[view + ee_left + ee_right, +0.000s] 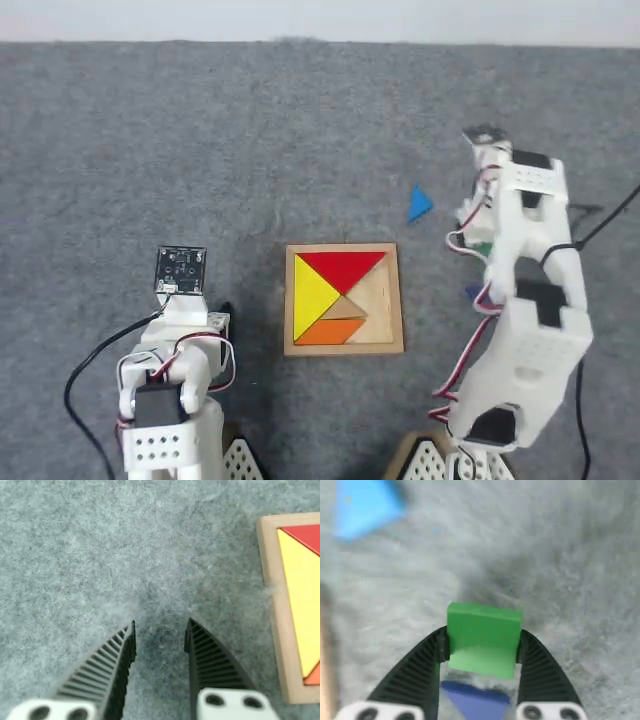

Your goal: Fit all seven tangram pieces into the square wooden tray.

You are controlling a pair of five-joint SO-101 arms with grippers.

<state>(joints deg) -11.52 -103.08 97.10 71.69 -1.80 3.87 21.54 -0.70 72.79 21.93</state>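
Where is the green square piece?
The right pincer holds the green piece, just beside a dark blue piece, off the tray's right side in the high view.

Mottled grey felt (200,150) is setting off the pale wooden tray (290,300), its red triangle (340,268), yellow triangle (312,297) and orange piece (330,331), plus a light blue triangle (419,203), a green square (484,637) and a darker blue piece (476,700).

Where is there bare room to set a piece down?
Free: the mat between the tray and the far wall, and left of the tray, ahead of the left gripper. In the tray, bare wood along the right rim, by the red piece. Crowded: right of the tray, around the blue triangle, dark blue piece and right gripper with its green piece.
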